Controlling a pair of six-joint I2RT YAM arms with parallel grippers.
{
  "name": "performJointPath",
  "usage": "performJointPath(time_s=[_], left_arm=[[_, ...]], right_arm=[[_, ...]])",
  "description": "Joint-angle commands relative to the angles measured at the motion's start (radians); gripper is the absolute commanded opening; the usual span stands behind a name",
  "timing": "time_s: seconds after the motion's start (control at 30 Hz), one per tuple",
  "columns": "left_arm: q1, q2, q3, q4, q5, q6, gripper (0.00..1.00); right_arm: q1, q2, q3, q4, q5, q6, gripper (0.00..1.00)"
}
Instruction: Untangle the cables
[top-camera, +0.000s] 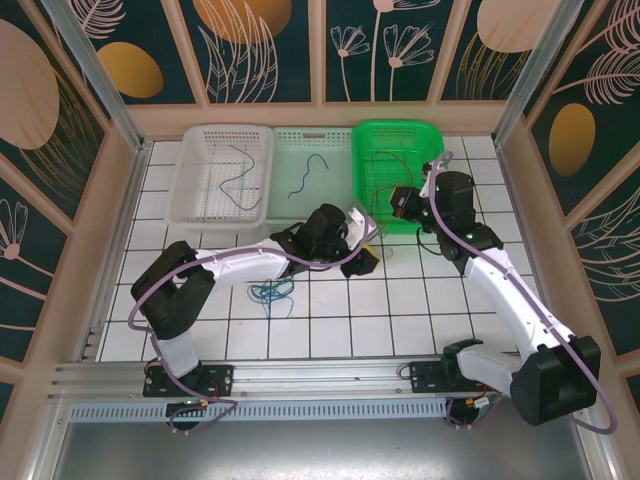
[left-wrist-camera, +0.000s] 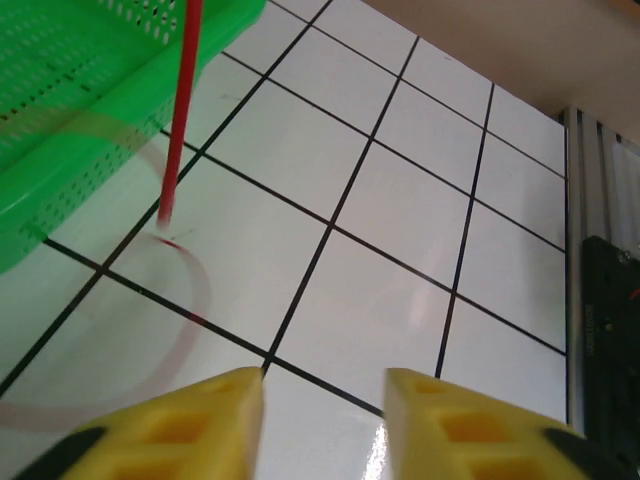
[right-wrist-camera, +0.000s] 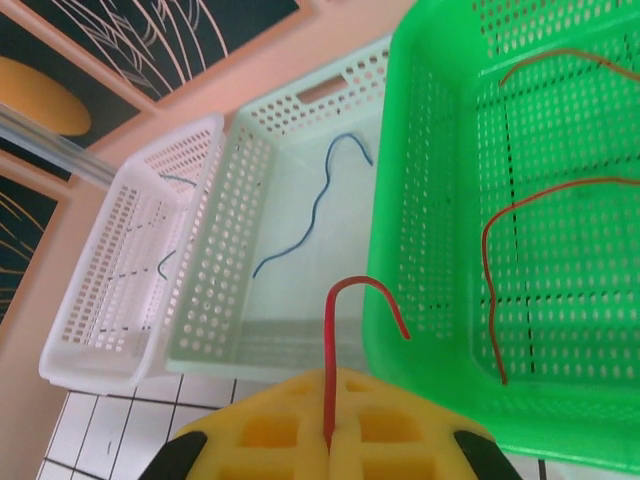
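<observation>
A small tangle of blue and teal cables (top-camera: 272, 292) lies on the white tiles by my left forearm. My right gripper (right-wrist-camera: 330, 385) is shut on a red cable (right-wrist-camera: 345, 300) that hooks upward out of its yellow fingers; it hovers at the front edge of the green basket (top-camera: 375, 135). That red cable (left-wrist-camera: 180, 120) hangs down, its tip in the air over the tile. My left gripper (left-wrist-camera: 325, 400) is open over bare tile, nothing between its fingers, in front of the hanging cable. In the top view the left gripper (top-camera: 368, 245) sits just below the right gripper (top-camera: 398, 205).
Three baskets stand side by side at the back: a white basket (right-wrist-camera: 85, 350) with a dark cable (top-camera: 237, 175), a pale mint basket (right-wrist-camera: 200, 350) with a blue cable (right-wrist-camera: 315, 215), and the green basket (right-wrist-camera: 420, 330) with two red cables (right-wrist-camera: 490, 290). Wooden walls enclose the floor.
</observation>
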Motion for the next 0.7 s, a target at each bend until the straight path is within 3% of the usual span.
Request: performJointPath(time_s=[0.0,0.03,0.2,0.37,0.67], left_arm=[[-0.003,-0.02,-0.012,0.019,-0.054,-0.027,0.63],[-0.003,-0.027,-0.02,0.021,-0.087,-0.029,0.97],[-0.003,-0.07,-0.073,0.029,-0.273,-0.045,0.99],[-0.002,-0.075,-0.093,0.073,-0.382,-0.11,0.99],[-0.003,-0.035,-0.071,0.271,-0.298,-0.328,0.99]], right_arm=[[0.003,-0.021,0.056,0.009,0.035,-0.025,0.0],[0.001,-0.021,0.066,-0.003,0.026,-0.025,0.0],[-0.004,-0.029,0.095,-0.027,0.0,-0.003,0.0],[-0.005,-0.033,0.137,-0.033,-0.037,0.017,0.0],[-0.005,-0.061,0.163,-0.02,-0.071,0.055,0.0]])
